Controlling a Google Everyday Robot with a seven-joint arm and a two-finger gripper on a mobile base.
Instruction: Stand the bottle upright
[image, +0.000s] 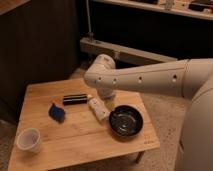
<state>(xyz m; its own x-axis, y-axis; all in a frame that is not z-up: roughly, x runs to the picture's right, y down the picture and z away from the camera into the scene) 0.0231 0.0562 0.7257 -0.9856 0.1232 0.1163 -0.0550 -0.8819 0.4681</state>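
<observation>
The small cream bottle (97, 108) lies on its side on the wooden table (75, 135), near the middle, with its pale cap toward the black bar. My gripper (108, 101) hangs down from the white arm (145, 79), just right of the bottle's far end and well above the table. The wrist hides part of the gripper. I cannot tell whether it touches the bottle.
A black rectangular bar (75, 99) lies just left of the bottle. A blue crumpled object (56, 112) sits further left. A black bowl (125, 121) stands right of the bottle. A white cup (29, 140) stands at the front left corner.
</observation>
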